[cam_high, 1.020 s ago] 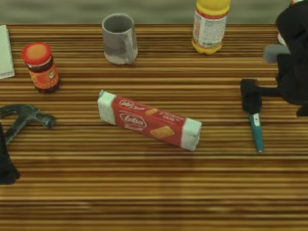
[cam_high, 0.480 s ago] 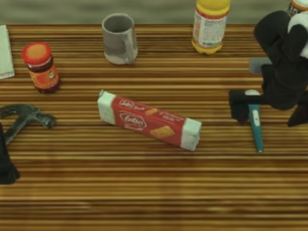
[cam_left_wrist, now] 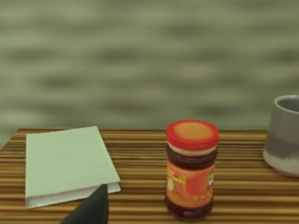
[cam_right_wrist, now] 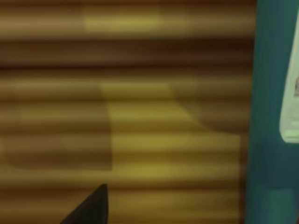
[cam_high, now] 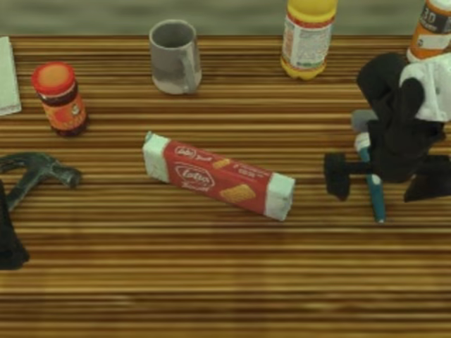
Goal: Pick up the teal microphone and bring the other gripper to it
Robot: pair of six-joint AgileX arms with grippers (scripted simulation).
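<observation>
While the left arm (cam_high: 8,236) sits parked at the table's (cam_high: 211,282) left edge, the right gripper (cam_high: 384,176), fingers spread open, straddles the microphone (cam_high: 377,201), which lies flat at right.

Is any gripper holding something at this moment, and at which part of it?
Nothing is held. The right gripper is open, its jaws on either side of the teal microphone lying on the table. The left gripper is parked at the left edge.
</observation>
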